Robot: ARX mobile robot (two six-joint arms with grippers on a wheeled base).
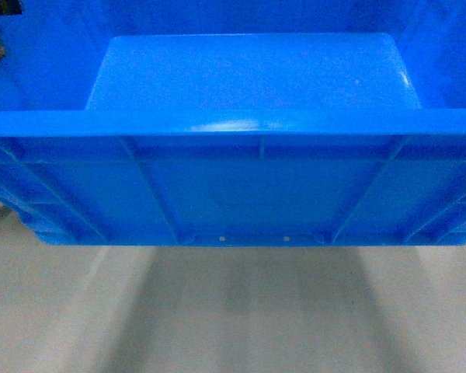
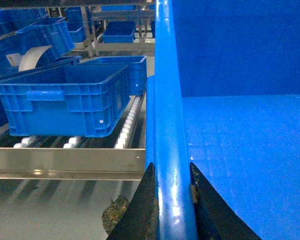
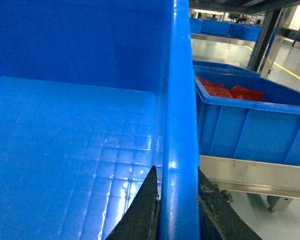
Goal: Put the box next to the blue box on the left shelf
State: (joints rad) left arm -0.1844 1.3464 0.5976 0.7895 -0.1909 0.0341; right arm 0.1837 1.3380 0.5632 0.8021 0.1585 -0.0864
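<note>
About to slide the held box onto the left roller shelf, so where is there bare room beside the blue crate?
Bare rollers show right of the front blue crate, between it and the carried box's rim. Further back, another crate crowds that lane. The left gripper and right gripper clamp the box rims.

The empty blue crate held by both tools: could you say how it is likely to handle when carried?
The blue crate looks empty, so probably light. Its ribbed walls suggest stiffness. The glossy rim may slip in the left tool and right tool.

Blue box on roller shelf.
</note>
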